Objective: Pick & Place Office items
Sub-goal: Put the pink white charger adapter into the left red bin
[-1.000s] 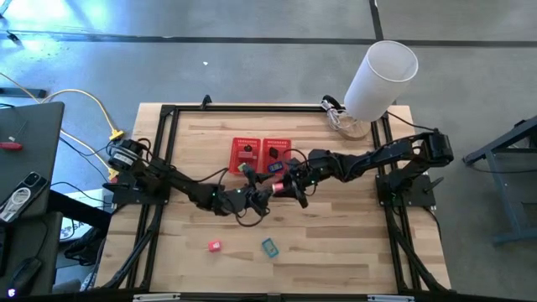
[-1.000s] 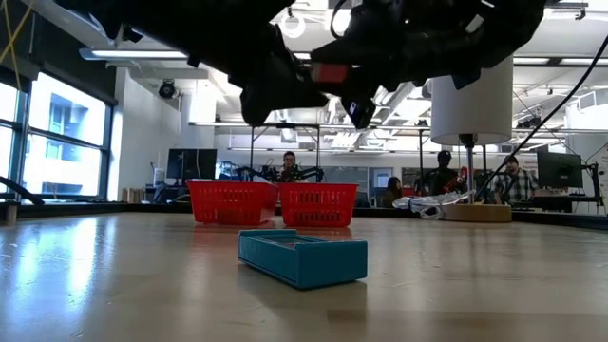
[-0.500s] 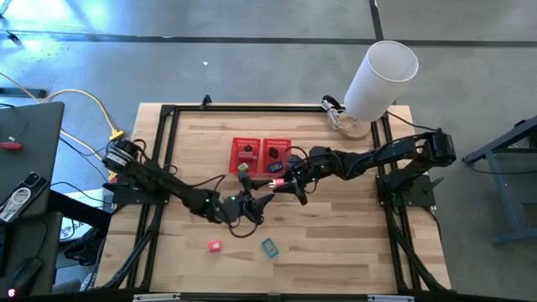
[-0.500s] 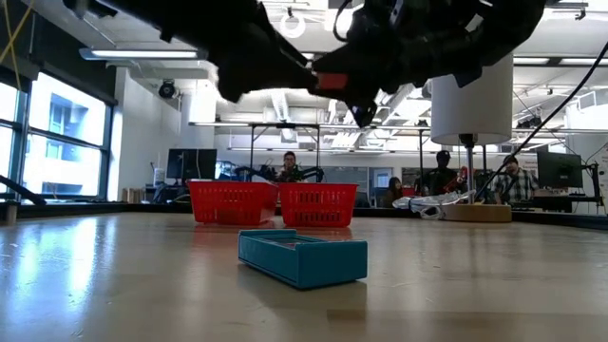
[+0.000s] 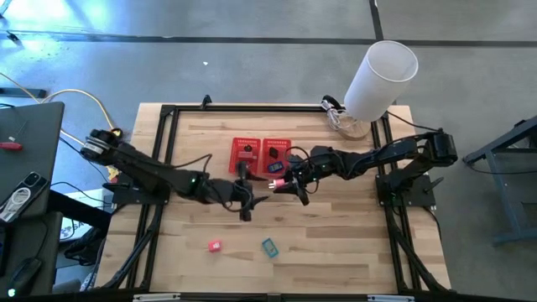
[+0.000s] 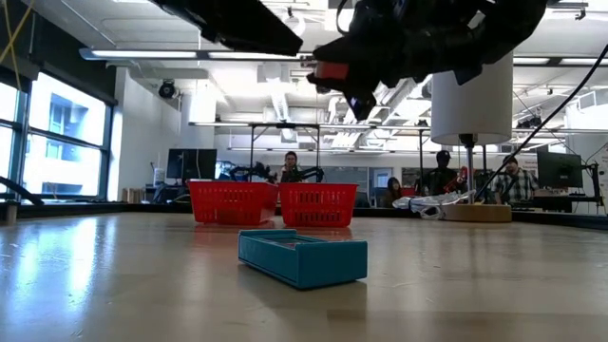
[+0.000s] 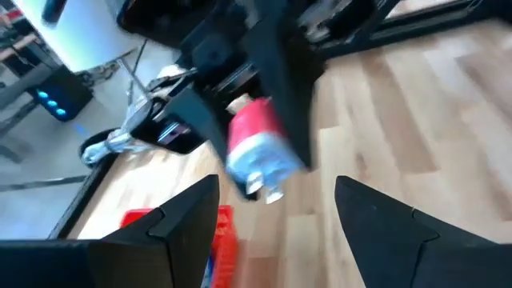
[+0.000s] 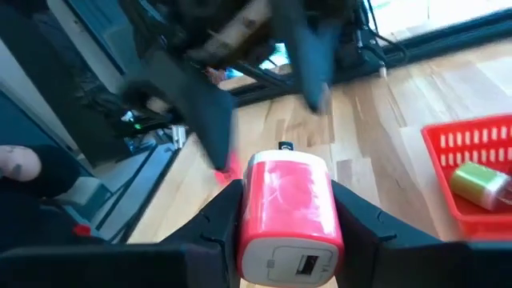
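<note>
Right gripper point(image 5: 278, 179) clamped on red-pink item point(image 8: 290, 210), held above table at basket's point(image 5: 261, 154) 5 o'clock. Left gripper point(image 5: 248, 197) spread wide, nothing held, at 7 o'clock.

Robotics lab, monitors point(image 6: 559, 169), seated people point(image 6: 439, 174)

text: none legible | labels: none, as far as views allow

High cam looks straight down; low cam sits at tabletop level — both catch red basket point(image 5: 261, 154) point(image 6: 274, 202).
</note>
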